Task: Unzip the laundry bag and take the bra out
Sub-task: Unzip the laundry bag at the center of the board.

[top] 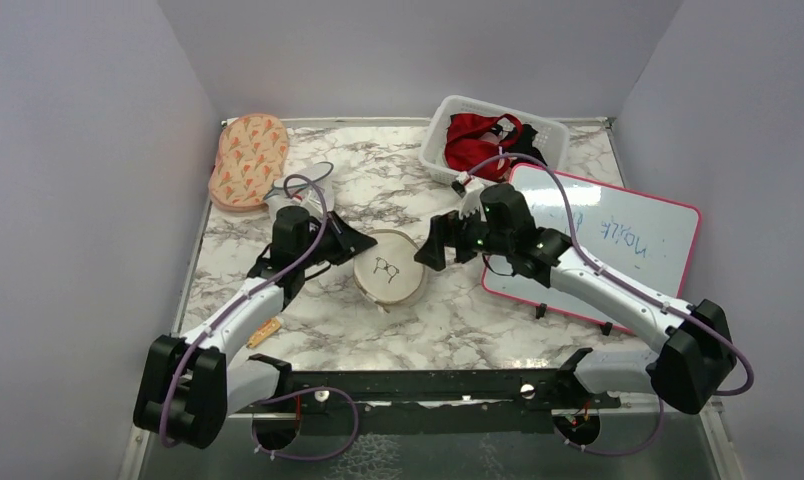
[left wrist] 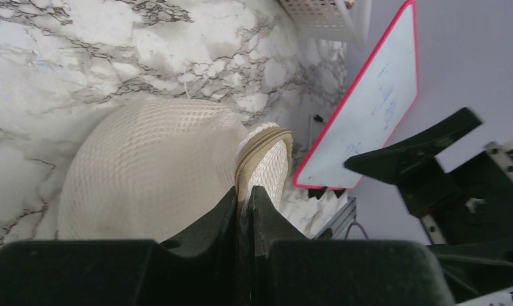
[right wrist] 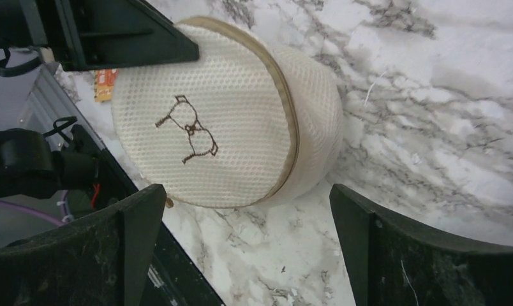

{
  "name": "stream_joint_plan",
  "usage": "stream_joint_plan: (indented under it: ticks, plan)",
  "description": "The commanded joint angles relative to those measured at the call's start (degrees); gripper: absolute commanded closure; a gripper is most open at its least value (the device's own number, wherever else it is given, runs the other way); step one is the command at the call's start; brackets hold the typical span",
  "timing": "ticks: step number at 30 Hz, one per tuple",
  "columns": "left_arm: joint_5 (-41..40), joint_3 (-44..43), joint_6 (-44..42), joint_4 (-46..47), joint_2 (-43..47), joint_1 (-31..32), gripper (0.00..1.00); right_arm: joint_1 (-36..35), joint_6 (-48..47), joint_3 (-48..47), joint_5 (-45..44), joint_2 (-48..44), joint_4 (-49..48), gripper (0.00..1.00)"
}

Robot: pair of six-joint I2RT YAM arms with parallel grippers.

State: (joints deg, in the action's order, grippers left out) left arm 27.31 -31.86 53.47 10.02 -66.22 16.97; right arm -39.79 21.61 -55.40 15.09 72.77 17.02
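While the left gripper (left wrist: 244,194) sits with its two dark fingers pressed tight together, the laundry bag (top: 388,268) lies in the middle of the marble table (top: 458,320), right between the two arms. From the left wrist, the bag's beige zip band (left wrist: 261,150) runs straight down into those closed fingertips, so that's a pinch on the bag's left edge. Whether a zip pull is in there, I can't tell.

Over to the right gripper (right wrist: 247,197): it is spread wide, fingers well apart, hovering just beside the bag on its right side and not touching it. Its camera looks onto the bag's flat round face, with the small dark line drawing (right wrist: 187,131) plain to see. The zip band looks closed along every stretch in view, and the mesh dome is full and rounded.

Around the table, a white basket (top: 538,128) stands at the far edge with a red garment (top: 473,135) in it. A pink-framed whiteboard (top: 628,235) lies at the right, with the right arm reaching across it. An orange-patterned pouch (top: 248,160) rests in the far-left corner, well apart from the bag.
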Motion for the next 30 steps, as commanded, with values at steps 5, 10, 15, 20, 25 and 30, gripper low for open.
stream_joint_plan:
  ticks: [5,10,15,20,25,30]
  plan:
    - [-0.3,6.9,18.2,12.3,4.2,-1.1,1.0,-0.2,9.5,6.8,8.5,1.2,-11.2,0.03]
    - [1.8,6.4,18.7,12.8,3.8,-1.1,1.0,-0.3,10.6,9.8,3.4,-1.4,-9.7,0.03]
    - [1.5,7.7,18.9,13.0,7.2,-1.1,1.0,-0.3,10.5,11.7,7.4,-4.0,-10.7,0.02]
    - [3.2,8.1,19.4,13.2,7.1,-1.1,1.0,-0.2,12.1,13.4,12.6,-3.3,-14.0,0.09]
    - [3.6,8.6,21.4,14.3,8.9,-1.1,1.0,-0.3,13.1,14.7,14.1,-3.0,-15.3,0.11]
    - [2.8,9.6,22.7,14.8,10.6,-1.1,1.0,-0.2,15.1,14.8,16.1,-1.8,-17.3,0.14]
